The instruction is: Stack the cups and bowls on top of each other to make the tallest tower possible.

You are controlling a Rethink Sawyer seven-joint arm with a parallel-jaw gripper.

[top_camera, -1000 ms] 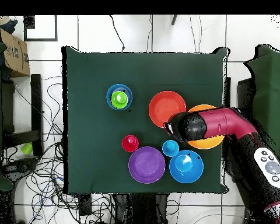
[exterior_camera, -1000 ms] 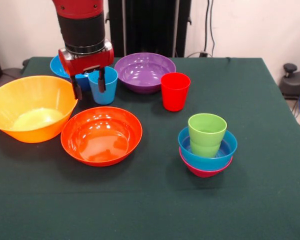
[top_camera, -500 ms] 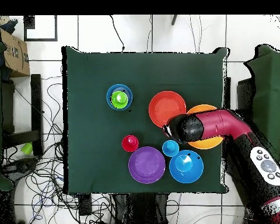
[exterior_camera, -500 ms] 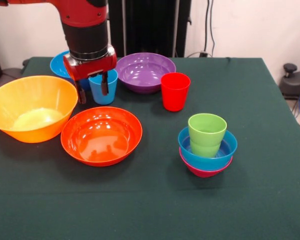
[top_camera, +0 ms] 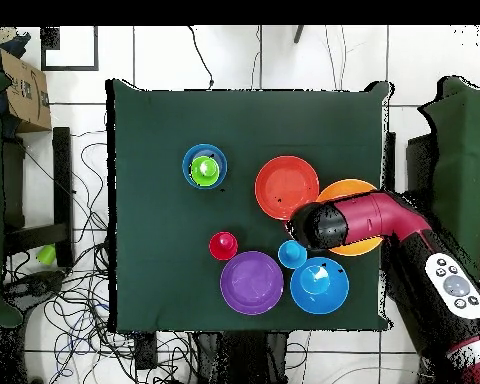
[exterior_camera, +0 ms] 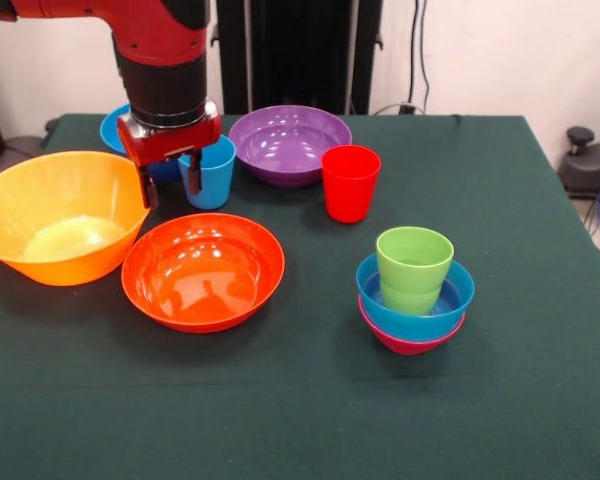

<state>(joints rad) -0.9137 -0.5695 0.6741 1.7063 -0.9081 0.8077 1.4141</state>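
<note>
**Green cup is as high as the tower gets so far**

Plastic ware is mostly spread over the table (exterior_camera: pixel 310 420), so the build is judged to be at an early stage. Only one stack can be seen: a green cup (exterior_camera: pixel 414 268) seated in a small blue bowl (exterior_camera: pixel 450 300), which is nested in a small magenta bowl (exterior_camera: pixel 405 342). Three pieces are done, six are left loose.

Loose pieces: the yellow-orange bowl (exterior_camera: pixel 60 215), the red-orange bowl (exterior_camera: pixel 203 270), the purple bowl (exterior_camera: pixel 289 143), the big blue bowl (exterior_camera: pixel 115 130) at the back, the red cup (exterior_camera: pixel 350 182) and the light blue cup (exterior_camera: pixel 216 172). None of these is stacked on anything. In the overhead view the stack (top_camera: pixel 205 167) is seen well apart from the rest of the pieces, which are clustered near the robot's base.

The gripper (exterior_camera: pixel 168 180) is held low just beside the light blue cup. One finger is seen in front of the cup's wall, or possibly at its rim; the other hangs in the gap toward the yellow-orange bowl. The jaws are spread fairly wide and nothing is held between them. Whether a finger is actually touching the cup can't be told. In the overhead view the gripper (top_camera: pixel 306 226) is hidden under the arm's head, with the light blue cup (top_camera: pixel 292 254) poking out just beside it.

The light blue cup is guessed to be the next pick, since it's the closest piece to the fingers. The stack is well away across the table.
</note>
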